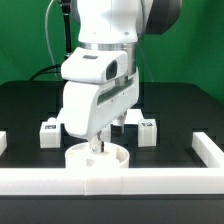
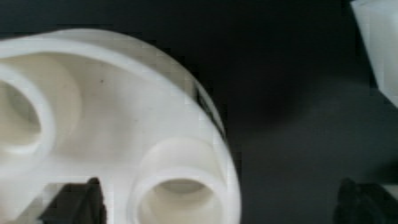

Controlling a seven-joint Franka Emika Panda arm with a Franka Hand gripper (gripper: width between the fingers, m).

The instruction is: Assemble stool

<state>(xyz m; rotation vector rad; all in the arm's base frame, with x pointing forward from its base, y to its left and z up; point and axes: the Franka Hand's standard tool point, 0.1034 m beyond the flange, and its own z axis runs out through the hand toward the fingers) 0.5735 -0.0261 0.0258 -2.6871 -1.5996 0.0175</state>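
Exterior view: black bench [image 1: 20,110], with a white border rail [image 1: 150,181] fencing its near edge and turning back at both corners, presumably to keep loose parts from sliding off. The seat disc [image 1: 80,157] lies flat at the middle of that near edge, touching or just beside the rail; which of the two I cannot tell. It looks braced there so it won't skate under load. The gripper [image 1: 100,143] hangs straight down over the disc, its tips at about the level of the top face. The jaws show below the arm's housing here, spread apart. One tagged leg [image 1: 48,133] sits behind the disc toward the exterior view's left and a second leg [image 1: 147,128] toward the exterior view's right. Both rest loose on the bench, apart from the disc, neither fitted. Wrist view: the seat disc [image 2: 107,100] fills the left part of the frame, with one round hole [image 2: 178,192] plain and a larger recess beside it. The gripper [image 2: 222,200] is spread wide, pinching nothing. One dark fingertip [image 2: 80,200] is over the disc face and the other is out past the rim over bare bench, so the rim falls between them. Judgement: lined up to take the disc by its edge, assembly barely begun. A white shape at the frame's corner [image 2: 382,60] cannot be identified.
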